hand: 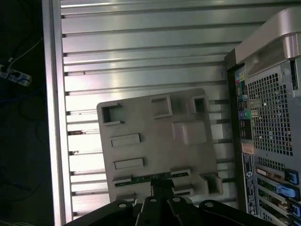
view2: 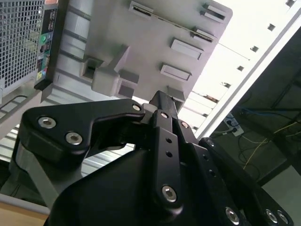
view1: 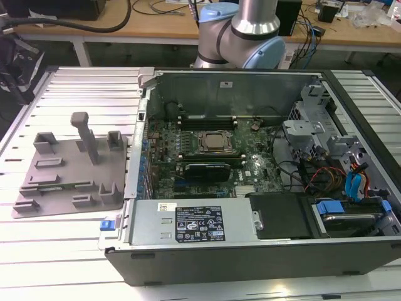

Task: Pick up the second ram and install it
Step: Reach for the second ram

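The second ram [hand: 146, 178] is a thin green stick lying in a slot of the grey plastic plate [hand: 155, 141], near the plate's edge. It also shows as a thin strip [view1: 62, 185] on the plate in the exterior view, and edge-on [view2: 171, 22] in the second wrist view. My gripper [hand: 162, 190] hangs well above the plate, over the ram's end of it. Its black fingers are drawn together [view2: 162, 101] with nothing between them and do not touch the ram.
The open computer case [view1: 144, 188] lies at the exterior view's right of the plate, with the motherboard [view1: 250, 169] and processor [view1: 216, 142] exposed. A tall grey post [view1: 86, 135] rises from the plate. The ribbed metal table [hand: 141, 47] surrounds both.
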### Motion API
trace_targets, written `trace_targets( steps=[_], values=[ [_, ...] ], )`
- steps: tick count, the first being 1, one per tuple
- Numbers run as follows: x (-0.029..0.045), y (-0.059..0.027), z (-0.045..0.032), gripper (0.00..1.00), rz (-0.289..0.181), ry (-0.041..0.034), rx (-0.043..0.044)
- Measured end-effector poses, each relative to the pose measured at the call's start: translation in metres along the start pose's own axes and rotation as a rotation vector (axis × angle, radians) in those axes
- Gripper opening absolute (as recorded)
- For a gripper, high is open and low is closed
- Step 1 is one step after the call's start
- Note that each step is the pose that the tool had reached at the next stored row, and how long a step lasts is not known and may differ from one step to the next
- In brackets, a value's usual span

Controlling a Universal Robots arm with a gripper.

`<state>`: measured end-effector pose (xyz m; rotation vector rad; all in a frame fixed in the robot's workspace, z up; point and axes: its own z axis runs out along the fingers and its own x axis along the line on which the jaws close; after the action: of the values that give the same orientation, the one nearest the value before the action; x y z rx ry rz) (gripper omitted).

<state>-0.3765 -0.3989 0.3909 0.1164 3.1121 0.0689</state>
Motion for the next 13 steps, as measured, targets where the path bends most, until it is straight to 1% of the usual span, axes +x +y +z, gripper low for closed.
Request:
trace_targets(
  steps=[3, 5, 7, 10, 11, 12, 13],
  values=[
    [0.0121, -0.0009, 0.0, 0.08, 0.0, -0.0002, 0.0],
    [0.0189, -0.0014, -0.0001, 0.08, 0.0, -0.0001, -0.0001],
    [0.0242, -0.0018, 0.0, 0.08, 0.0, -0.0002, -0.0001],
    [0.0373, -0.0028, -0.0001, 0.08, 0.0, -0.0001, 0.0],
    [0.0445, -0.0033, -0.0001, 0.08, 0.0, -0.0001, 0.0],
    [0.0491, -0.0037, -0.0001, 0.08, 0.0, -0.0001, 0.0],
    [0.0511, -0.0038, -0.0001, 0.08, 0.0, -0.0001, 0.0]
  ],
)
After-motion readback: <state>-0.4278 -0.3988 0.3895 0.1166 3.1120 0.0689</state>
